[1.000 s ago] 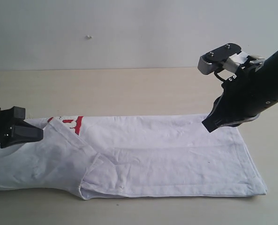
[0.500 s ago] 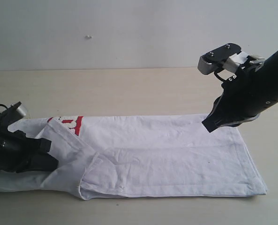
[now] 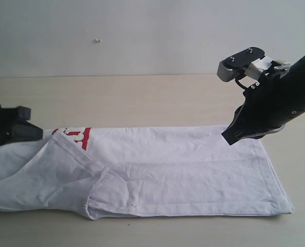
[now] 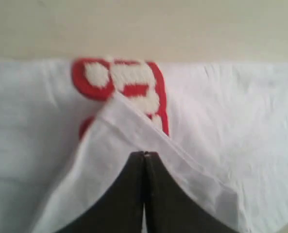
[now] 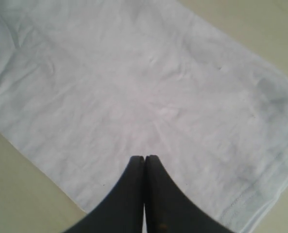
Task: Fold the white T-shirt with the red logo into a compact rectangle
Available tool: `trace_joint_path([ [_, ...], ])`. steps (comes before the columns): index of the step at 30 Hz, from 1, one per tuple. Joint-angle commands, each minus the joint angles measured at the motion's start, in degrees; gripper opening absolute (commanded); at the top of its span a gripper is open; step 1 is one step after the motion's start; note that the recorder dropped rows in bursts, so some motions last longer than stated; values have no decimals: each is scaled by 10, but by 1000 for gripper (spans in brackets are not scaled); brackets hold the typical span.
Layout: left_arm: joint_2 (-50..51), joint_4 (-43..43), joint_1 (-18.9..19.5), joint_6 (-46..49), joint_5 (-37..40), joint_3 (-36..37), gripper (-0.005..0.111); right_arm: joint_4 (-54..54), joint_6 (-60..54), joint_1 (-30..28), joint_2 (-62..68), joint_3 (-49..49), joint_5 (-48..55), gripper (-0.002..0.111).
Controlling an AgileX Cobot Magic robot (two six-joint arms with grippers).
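Note:
The white T-shirt lies on the table as a long band folded lengthwise, with a sleeve flap folded over at its left part. A piece of the red logo peeks out at the far edge beside that flap. My left gripper hovers shut at the shirt's left end. In the left wrist view its tips sit over the flap's edge, just short of the logo, holding nothing. My right gripper hangs shut above the shirt's far right edge, over plain white cloth, also empty.
The pale wooden table stretches behind the shirt to a plain grey wall. The shirt's hem end lies at the right, near the front edge. Bare tabletop shows beside the cloth in the right wrist view.
Half a second ago my left gripper was down low on the sleeve flap; it has since lifted back up to the shirt's far left edge. The right arm has not moved.

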Motion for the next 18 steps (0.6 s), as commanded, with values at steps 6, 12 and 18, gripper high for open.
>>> trace_joint_path([
  [6, -23, 146, 145, -49, 3, -15, 24, -3, -6, -2, -4, -3, -1, 0],
  [12, -8, 191, 189, -106, -3, -15, 68, -3, -6, -2, -4, -3, 0, 0],
  [18, 36, 244, 194, -135, -6, -15, 72, -3, -6, -2, -4, -3, 0, 0],
])
